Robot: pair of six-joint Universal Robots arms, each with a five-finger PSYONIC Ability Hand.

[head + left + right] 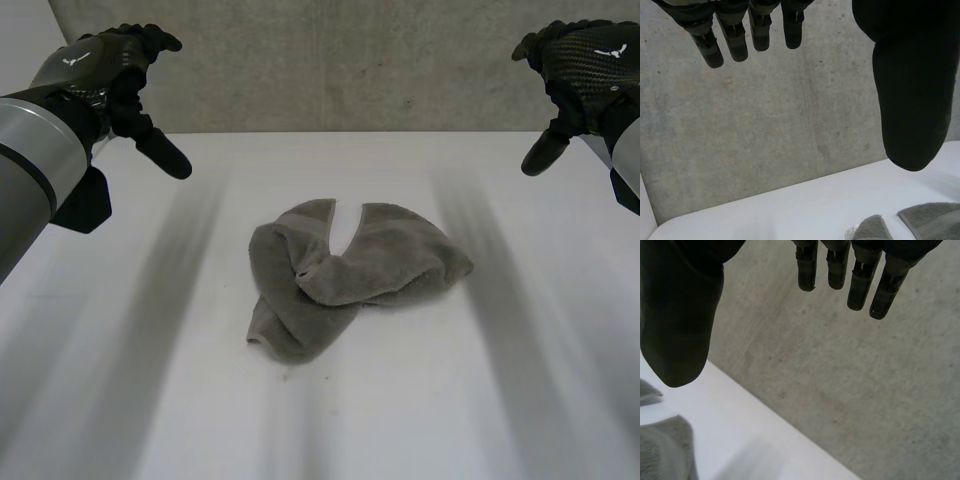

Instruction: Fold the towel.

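Note:
A grey towel (340, 272) lies crumpled in a loose heap in the middle of the white table (500, 400). My left hand (110, 75) hovers high above the table's far left, fingers straight and empty. My right hand (580, 65) hovers high at the far right, likewise open and holding nothing. Both hands are well clear of the towel. In the left wrist view the fingers (735, 37) and thumb (910, 90) stand apart, with bits of the towel (932, 217) below the thumb. In the right wrist view the spread fingers (860, 282) and thumb (680, 325) stand apart, with the towel at the lower left below the thumb.
A grey concrete wall (340, 60) rises directly behind the table's far edge. Bare white tabletop surrounds the towel on all sides.

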